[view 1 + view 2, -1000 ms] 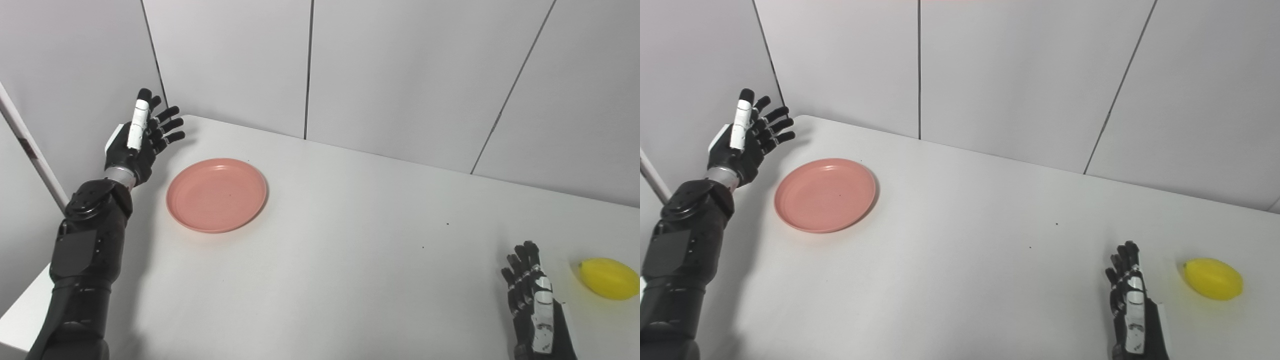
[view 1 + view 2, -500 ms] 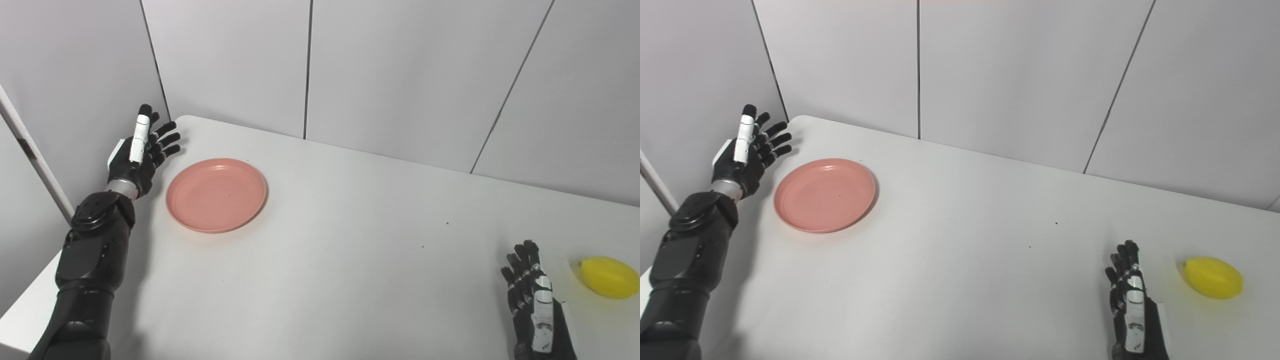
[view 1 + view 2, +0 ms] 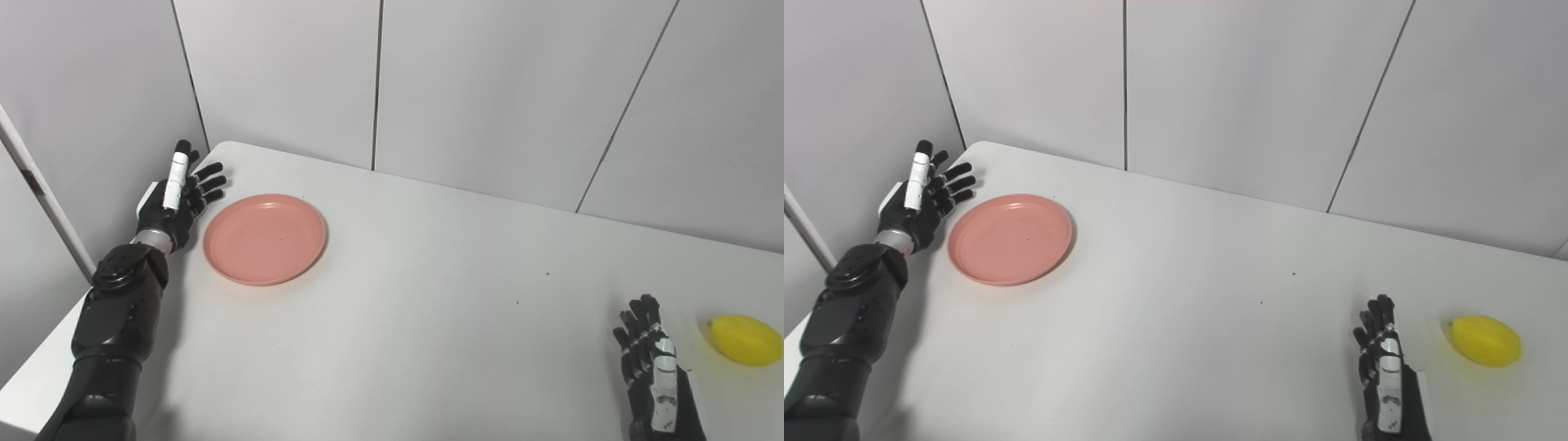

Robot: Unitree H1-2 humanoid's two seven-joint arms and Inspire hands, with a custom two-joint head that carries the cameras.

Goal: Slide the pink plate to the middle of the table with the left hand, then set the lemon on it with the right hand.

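The pink plate (image 3: 264, 238) lies flat and empty on the white table (image 3: 416, 306), near its far left corner. My left hand (image 3: 176, 201) is open, fingers spread, just left of the plate's rim and apart from it. The yellow lemon (image 3: 745, 340) lies near the table's right edge. My right hand (image 3: 654, 367) is open and empty, palm facing left, a short way left of the lemon. The same scene shows in the right eye view: plate (image 3: 1009, 238), left hand (image 3: 920, 197), lemon (image 3: 1485, 340), right hand (image 3: 1384, 366).
Grey wall panels (image 3: 490, 92) stand close behind the table's far edge and along its left side. The table's rounded far left corner (image 3: 220, 147) is just beyond my left hand. A few small dark specks (image 3: 547, 274) mark the tabletop.
My left hand has come down and slightly right, closer to the table and the plate's left rim. The plate, the lemon and my right hand have not moved.
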